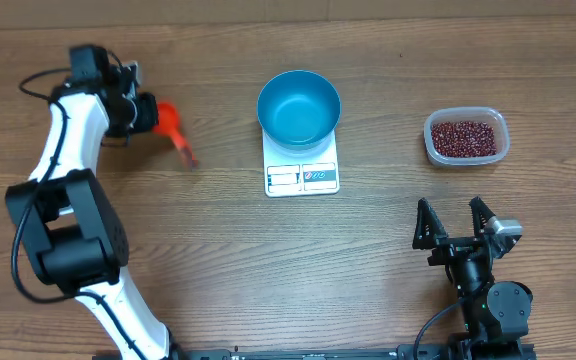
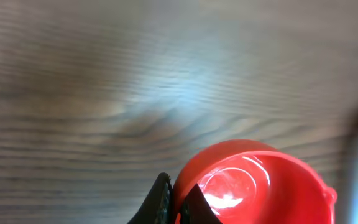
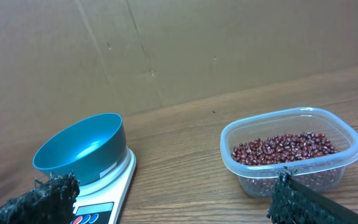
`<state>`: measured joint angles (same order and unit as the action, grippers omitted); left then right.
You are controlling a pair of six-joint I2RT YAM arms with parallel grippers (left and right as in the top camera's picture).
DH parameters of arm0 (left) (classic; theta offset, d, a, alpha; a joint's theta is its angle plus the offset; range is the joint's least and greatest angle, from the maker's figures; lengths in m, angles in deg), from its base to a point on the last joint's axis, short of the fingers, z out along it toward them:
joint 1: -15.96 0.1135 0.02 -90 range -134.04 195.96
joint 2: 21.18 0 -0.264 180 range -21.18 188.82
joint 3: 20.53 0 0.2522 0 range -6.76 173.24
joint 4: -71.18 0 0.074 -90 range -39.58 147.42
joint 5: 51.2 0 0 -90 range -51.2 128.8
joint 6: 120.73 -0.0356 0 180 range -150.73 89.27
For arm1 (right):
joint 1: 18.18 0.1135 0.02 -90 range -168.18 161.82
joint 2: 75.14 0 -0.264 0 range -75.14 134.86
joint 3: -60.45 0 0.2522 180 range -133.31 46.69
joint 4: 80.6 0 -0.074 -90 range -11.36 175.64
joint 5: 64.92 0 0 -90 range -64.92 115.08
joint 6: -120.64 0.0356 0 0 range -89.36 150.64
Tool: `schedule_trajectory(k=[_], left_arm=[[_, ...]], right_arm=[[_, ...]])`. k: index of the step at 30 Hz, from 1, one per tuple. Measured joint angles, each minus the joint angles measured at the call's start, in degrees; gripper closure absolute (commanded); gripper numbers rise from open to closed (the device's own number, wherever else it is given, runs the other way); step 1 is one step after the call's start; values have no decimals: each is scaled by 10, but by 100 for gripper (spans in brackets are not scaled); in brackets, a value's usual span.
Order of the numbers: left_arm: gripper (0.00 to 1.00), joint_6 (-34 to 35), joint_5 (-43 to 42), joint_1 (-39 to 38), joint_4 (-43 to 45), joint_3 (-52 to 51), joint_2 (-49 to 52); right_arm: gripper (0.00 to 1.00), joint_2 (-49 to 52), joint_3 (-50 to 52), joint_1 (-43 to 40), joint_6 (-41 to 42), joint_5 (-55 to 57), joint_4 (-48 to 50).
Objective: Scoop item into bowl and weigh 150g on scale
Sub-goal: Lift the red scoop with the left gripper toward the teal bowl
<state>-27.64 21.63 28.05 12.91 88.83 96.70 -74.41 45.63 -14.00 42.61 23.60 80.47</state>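
The blue bowl [image 1: 299, 105] [image 3: 79, 149] stands on the white scale [image 1: 302, 172] [image 3: 118, 183], and I see no beans in it. The item, dark red-brown beans [image 1: 462, 138] [image 3: 284, 148], fills a clear plastic tub [image 1: 502, 140] [image 3: 291, 177] to the right. At the far left my left gripper [image 1: 146, 112] [image 2: 176, 204] is shut on the rim of a red scoop [image 1: 171, 122] [image 2: 253, 180], whose handle points toward the scale. My right gripper [image 1: 456, 215] [image 3: 173, 205] stands open near the front right, nothing between its fingers, facing the tub and the scale.
A cardboard wall [image 3: 179, 50] rises behind the table. The wooden tabletop [image 1: 218, 270] stretches between the scoop, the scale and the tub. The left arm's white links [image 1: 63, 160] run along the left side.
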Motion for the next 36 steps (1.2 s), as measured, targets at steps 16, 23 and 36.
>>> schedule_trajectory(k=[16,23,36], left_arm=[[96,197,-185,-94,-198,43,-182],[96,279,-89,-197,-207,35,-181],[96,421,111,-289,-188,31,-181]], right_arm=[[0,0,0,0,0,0,0],[0,0,0,0,0,0,8],[0,0,0,0,146,-142,15]])
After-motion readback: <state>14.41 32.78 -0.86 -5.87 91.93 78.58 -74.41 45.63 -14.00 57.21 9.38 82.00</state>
